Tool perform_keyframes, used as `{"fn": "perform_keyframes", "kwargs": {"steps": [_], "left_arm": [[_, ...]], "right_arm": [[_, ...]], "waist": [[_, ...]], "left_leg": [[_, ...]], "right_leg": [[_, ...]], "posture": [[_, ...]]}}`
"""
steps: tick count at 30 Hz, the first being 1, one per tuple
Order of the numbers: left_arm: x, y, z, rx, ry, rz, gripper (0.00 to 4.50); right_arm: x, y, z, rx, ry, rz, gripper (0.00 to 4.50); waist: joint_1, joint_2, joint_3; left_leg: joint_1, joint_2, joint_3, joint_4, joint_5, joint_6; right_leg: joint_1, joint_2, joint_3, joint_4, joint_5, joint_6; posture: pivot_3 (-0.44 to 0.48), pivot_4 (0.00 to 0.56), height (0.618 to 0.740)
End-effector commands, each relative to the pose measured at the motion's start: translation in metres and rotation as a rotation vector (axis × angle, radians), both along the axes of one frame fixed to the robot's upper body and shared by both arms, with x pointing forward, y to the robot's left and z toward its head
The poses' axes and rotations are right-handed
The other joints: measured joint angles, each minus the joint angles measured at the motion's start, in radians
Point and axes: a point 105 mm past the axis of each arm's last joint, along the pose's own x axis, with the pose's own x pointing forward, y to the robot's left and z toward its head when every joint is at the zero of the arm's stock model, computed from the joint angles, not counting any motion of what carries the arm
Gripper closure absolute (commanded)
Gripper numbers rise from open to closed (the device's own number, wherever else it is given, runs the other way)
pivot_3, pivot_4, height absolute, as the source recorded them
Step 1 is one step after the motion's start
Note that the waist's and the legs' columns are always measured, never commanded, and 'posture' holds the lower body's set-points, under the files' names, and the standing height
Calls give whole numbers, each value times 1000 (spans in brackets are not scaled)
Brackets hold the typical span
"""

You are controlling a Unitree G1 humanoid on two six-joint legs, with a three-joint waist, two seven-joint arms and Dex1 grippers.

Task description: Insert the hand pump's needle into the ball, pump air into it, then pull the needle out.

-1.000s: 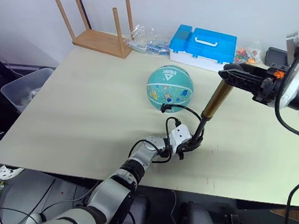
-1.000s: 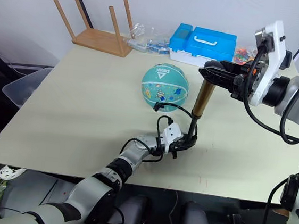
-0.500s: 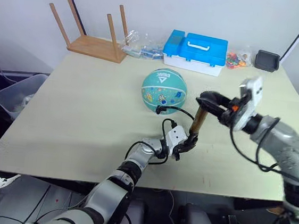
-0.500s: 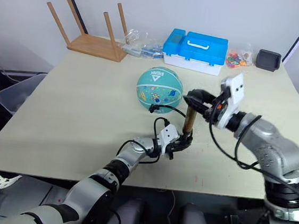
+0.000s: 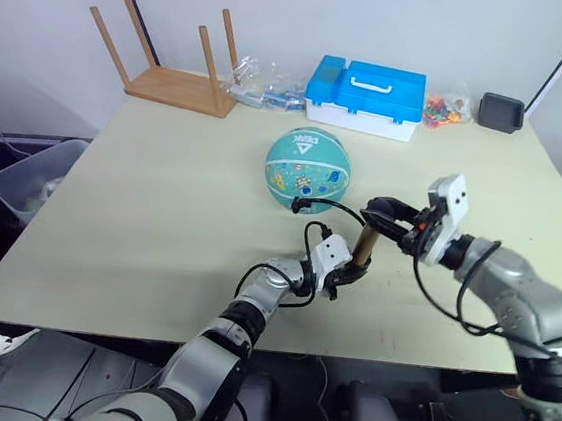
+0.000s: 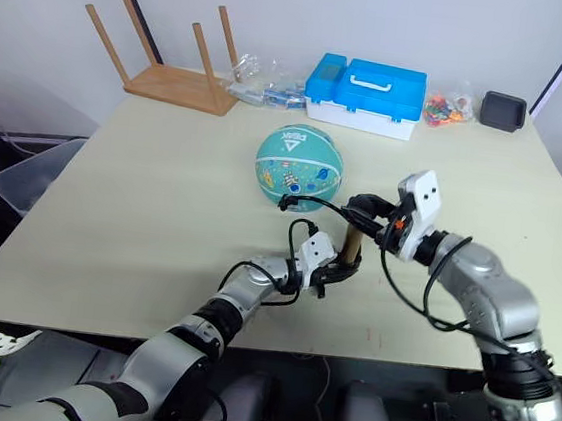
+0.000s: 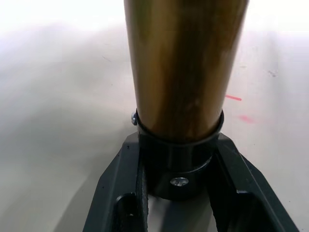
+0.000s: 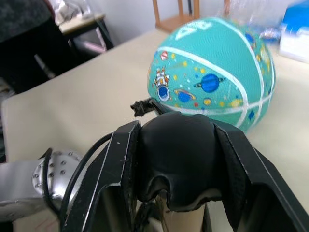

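Pump (image 5: 363, 247) (one) clamped by two grippers.

you're looking at a pale beige table (image 5: 140, 216) with rounded corners, pushed up close to a plain white wall (image 5: 381, 20). at the far edge there's a wooden stool (image 5: 176, 64) lying upside down with its 4 legs sticking up, a blue and white plastic case (image 5: 368, 97) beside some clear bags of small bits (image 5: 264, 83), and a small black tray (image 5: 499, 112) in the far right corner. off the left side sits a clear plastic bin (image 5: 33, 174) on the dark floor. light is even and soft.
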Motion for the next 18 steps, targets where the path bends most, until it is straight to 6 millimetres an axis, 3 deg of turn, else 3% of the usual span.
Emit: {"fn": "perform_keyframes", "kwargs": {"steps": [1,7,9,13,18], "left_arm": [[-20,19,-43,93,155,27,3410],[-24,18,-45,91,162,18,3410],[-24,19,-46,91,163,16,3410],[-25,19,-46,93,164,11,3410],[-26,20,-46,94,164,6,3410]], "right_arm": [[-2,-21,84,62,-217,-66,2904],[-24,-28,154,139,-306,-15,2904],[-29,-29,165,152,-308,-7,2904],[-28,-29,161,113,-260,-18,2904],[-16,-24,115,48,-141,-32,2904]], "waist": [[6,1,3],[7,1,15],[7,1,17],[6,-1,18],[5,-2,17]], "left_leg": [[-2,0,0,0,0,0],[-5,-4,-1,0,0,0],[-6,-6,-1,1,0,0],[-6,-6,-2,1,0,0],[-6,-6,-1,1,0,0]], "right_leg": [[-1,0,-1,0,2,-3],[-2,-5,-2,0,2,-3],[-3,-7,-1,0,2,-2],[-3,-7,-3,-1,2,-2],[-2,-7,-2,-1,2,-2]], "posture": [[0,150,740],[0,150,740],[0,150,740],[0,150,740],[0,150,740]]}}
